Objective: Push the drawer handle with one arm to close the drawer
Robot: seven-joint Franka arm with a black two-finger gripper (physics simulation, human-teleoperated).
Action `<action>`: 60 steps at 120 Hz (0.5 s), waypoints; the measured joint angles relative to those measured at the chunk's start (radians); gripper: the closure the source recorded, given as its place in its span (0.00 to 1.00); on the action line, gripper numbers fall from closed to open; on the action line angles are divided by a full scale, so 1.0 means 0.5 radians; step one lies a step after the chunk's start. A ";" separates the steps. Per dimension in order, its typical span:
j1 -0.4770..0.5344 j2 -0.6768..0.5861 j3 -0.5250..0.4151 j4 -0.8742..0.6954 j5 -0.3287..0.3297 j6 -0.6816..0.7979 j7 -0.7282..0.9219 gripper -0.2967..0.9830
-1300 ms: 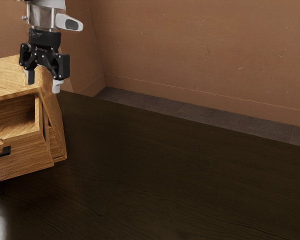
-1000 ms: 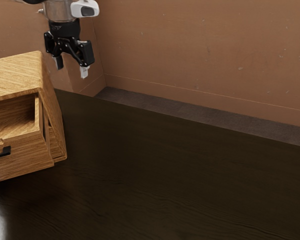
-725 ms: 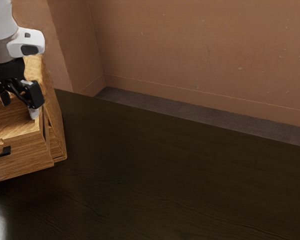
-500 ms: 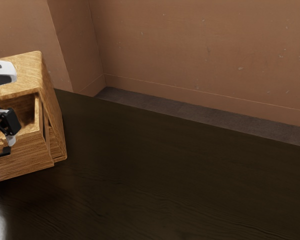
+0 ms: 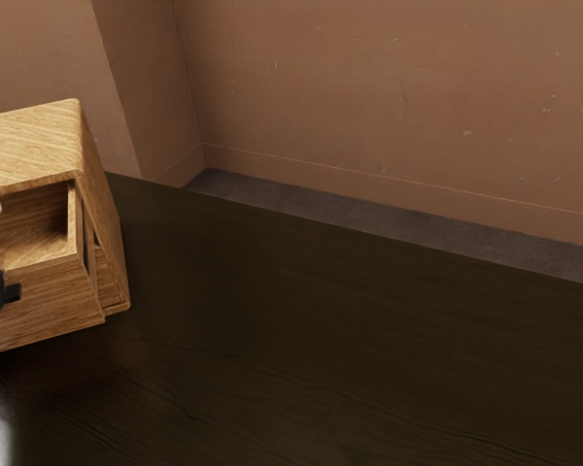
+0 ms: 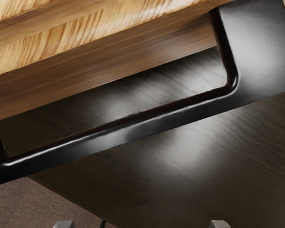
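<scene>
Your gripper (image 6: 142, 224) stands wide, fingertips well apart, near black handle (image 6: 133, 128) on front of drawer (image 5: 53, 301), which juts from cabinet (image 5: 39, 146). Line up with handle's middle, then push straight, evenly, toward cabinet; skewed push could jam drawer.

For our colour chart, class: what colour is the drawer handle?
Black, with a glossy sheen; the handle shows best in the wrist view.

Gap behind handle (image 6: 133, 129), drawer front (image 5: 53, 306) beyond
</scene>
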 joint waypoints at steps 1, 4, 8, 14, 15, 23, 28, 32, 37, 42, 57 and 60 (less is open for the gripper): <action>0.001 0.001 0.000 0.000 0.000 0.003 -0.001 0.50; 0.003 0.006 0.001 -0.001 -0.001 0.011 -0.002 0.53; 0.018 0.013 0.001 0.000 -0.004 0.024 -0.006 0.57; 0.036 0.021 -0.001 0.000 -0.017 0.042 -0.017 0.63; 0.037 0.022 -0.002 0.000 -0.020 0.045 -0.019 0.64; 0.049 0.025 -0.006 0.000 -0.046 0.058 -0.034 0.69; 0.053 0.025 -0.009 0.000 -0.059 0.063 -0.043 0.72; 0.055 0.025 -0.011 0.000 -0.072 0.065 -0.050 0.74; 0.056 0.025 -0.012 0.000 -0.089 0.062 -0.058 0.76; 0.058 0.025 -0.013 0.003 -0.109 0.057 -0.065 0.78; 0.099 0.038 -0.016 0.016 -0.165 0.050 -0.084 0.81; 0.111 0.043 -0.018 0.018 -0.175 0.051 -0.087 0.81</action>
